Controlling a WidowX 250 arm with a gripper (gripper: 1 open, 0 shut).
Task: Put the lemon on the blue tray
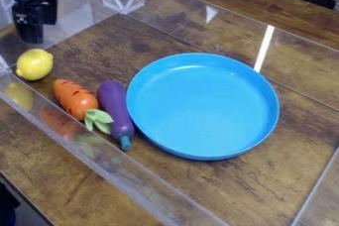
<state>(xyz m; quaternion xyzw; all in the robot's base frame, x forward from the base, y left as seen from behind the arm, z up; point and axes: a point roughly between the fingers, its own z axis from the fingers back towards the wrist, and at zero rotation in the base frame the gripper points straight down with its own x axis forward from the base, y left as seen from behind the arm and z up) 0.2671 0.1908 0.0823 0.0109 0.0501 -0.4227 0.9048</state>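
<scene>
I see a dark brown wooden surface (185,27) with a streaky grain and some glare toward the upper right of the frame. The blue tray (203,105) sits flat on it, right of centre, taking up much of the middle. At the left edge of the frame the lemon (34,64) rests on the wood, well apart from the tray. Below and right of it lies the orange carrot (75,98), and just beside that the purple eggplant (115,110), its lower end close to the tray's left rim.
</scene>
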